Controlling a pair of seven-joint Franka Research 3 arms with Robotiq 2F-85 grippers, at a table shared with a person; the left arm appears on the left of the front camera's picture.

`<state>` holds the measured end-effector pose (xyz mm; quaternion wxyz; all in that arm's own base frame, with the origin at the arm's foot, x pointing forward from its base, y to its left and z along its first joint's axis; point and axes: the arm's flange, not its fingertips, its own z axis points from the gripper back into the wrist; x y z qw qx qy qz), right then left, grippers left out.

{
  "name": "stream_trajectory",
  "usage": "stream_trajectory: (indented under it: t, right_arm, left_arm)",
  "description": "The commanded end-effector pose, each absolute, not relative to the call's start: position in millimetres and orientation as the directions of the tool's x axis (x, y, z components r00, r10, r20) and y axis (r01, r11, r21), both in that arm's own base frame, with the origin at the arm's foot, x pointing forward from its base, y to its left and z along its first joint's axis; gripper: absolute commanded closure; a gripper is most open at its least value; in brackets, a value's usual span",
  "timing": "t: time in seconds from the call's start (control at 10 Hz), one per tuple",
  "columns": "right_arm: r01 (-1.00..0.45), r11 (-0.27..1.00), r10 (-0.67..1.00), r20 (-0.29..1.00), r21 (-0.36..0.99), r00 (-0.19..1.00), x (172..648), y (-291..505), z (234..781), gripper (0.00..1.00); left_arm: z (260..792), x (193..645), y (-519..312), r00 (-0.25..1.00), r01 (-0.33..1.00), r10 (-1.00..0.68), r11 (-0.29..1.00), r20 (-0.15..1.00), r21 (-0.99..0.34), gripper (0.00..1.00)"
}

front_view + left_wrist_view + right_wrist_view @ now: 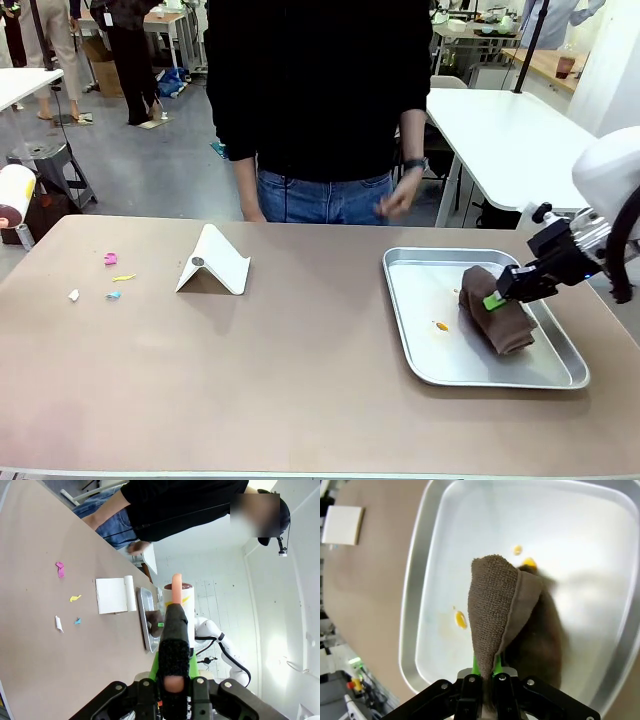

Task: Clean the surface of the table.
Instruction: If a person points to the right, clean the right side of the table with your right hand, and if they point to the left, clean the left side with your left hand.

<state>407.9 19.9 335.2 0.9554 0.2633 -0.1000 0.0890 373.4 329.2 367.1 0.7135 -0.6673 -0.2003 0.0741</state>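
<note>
The brownish table (300,390) carries small scraps at its left: pink (110,259), yellow (123,277), white (73,295) and blue (113,294). On the right, a rolled brown cloth (505,322) lies in a silver tray (400,320). My right gripper (493,300) is shut on the cloth's far part and lifts a fold of the cloth (495,605) above the tray floor (435,540). My left gripper (174,657) is shut on the black handle (175,630) of a tool with a peach rod and a pale roll at its tip. It points along the table (40,645).
A white folded stand (212,262) sits mid-table between the scraps and the tray. Yellow bits (440,326) lie on the tray floor. A person in black stands at the far edge, one hand (395,200) above the table. White tables stand behind.
</note>
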Motion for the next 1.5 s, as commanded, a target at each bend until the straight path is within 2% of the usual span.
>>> stream_trajectory:
  t: [0.0,0.4,0.7,0.9,1.4]
  right_arm:
    - [-0.250,0.812,0.114,0.276,0.527,0.954,419.9,39.9,325.8,0.93]
    - [-0.298,0.764,0.162,0.276,0.572,0.947,430.0,73.3,315.8,0.93]
    - [-0.355,0.752,0.228,0.287,0.555,0.930,430.7,99.2,313.9,0.93]
    - [-0.390,0.762,0.270,0.294,0.517,0.917,429.4,115.3,310.0,0.93]
    - [-0.370,0.863,0.301,0.238,0.344,0.924,436.3,125.8,287.7,0.93]
  left_arm:
    - [370.8,371.4,328.8,0.908,0.167,0.371,0.100,0.192,-0.981,1.00]
    - [370.8,371.4,328.8,0.908,0.167,0.371,0.100,0.192,-0.981,1.00]
    - [370.8,371.4,328.8,0.908,0.167,0.371,0.100,0.192,-0.981,1.00]
    - [370.8,371.4,328.8,0.908,0.167,0.371,0.100,0.192,-0.981,1.00]
    - [370.8,371.4,328.8,0.908,0.167,0.371,0.100,0.192,-0.981,1.00]
